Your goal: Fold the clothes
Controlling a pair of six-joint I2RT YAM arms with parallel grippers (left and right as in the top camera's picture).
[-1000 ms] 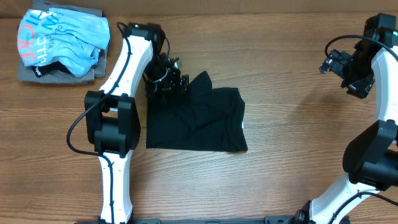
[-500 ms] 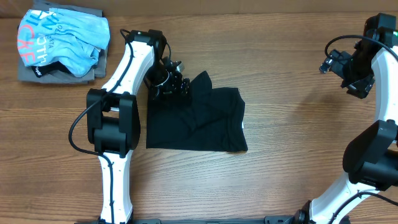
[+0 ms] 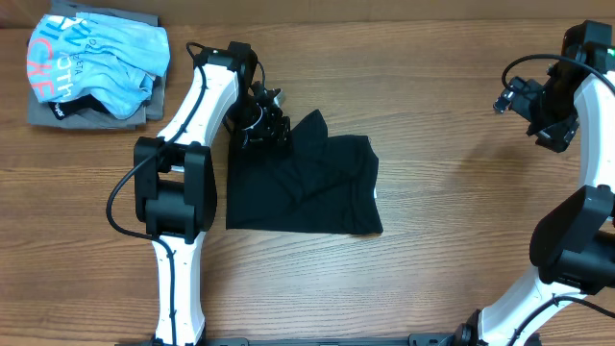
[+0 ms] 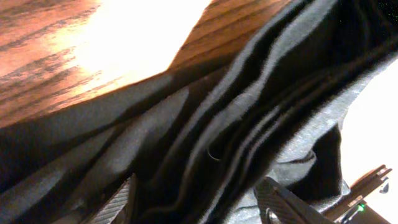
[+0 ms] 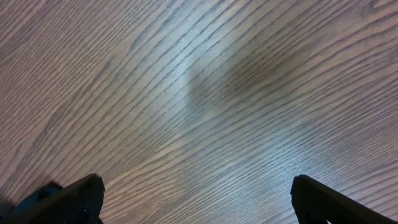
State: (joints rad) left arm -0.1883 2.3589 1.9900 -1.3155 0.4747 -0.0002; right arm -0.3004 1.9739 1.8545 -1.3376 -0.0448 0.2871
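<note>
So the black T-shirt (image 3: 303, 187) is lying around the middle of the wooden counter (image 3: 442, 250), a bit toward the left edge, already bunched into a rough rectangle. One flap pokes up toward the far edge, and a tiny white label (image 3: 374, 195) shows on the side facing the right edge. The left gripper (image 3: 264, 125) is down on the shirt's far-left corner. In the left wrist view, the left gripper (image 4: 199, 205) has its two fingers (image 4: 121, 199) only partly apart, and the gap between them is packed with pleated folds of black fabric. To me that looks like it's still closing on a bunch of the shirt there. The rest of the shirt sits flat on the wood with a few wrinkles running across it. The right gripper (image 3: 524, 101) is way over by the right edge, up toward the far-right corner and well apart from the shirt. From the right wrist camera, the right gripper (image 5: 199, 205) has its fingers spread wide with only bare wood grain between them, so it's holding nothing. Over in the far-left corner there's a light blue shirt (image 3: 96, 58) with coral and white lettering, crumpled on top of a grey folded garment (image 3: 58, 113), and neither arm is touching that pile.
</note>
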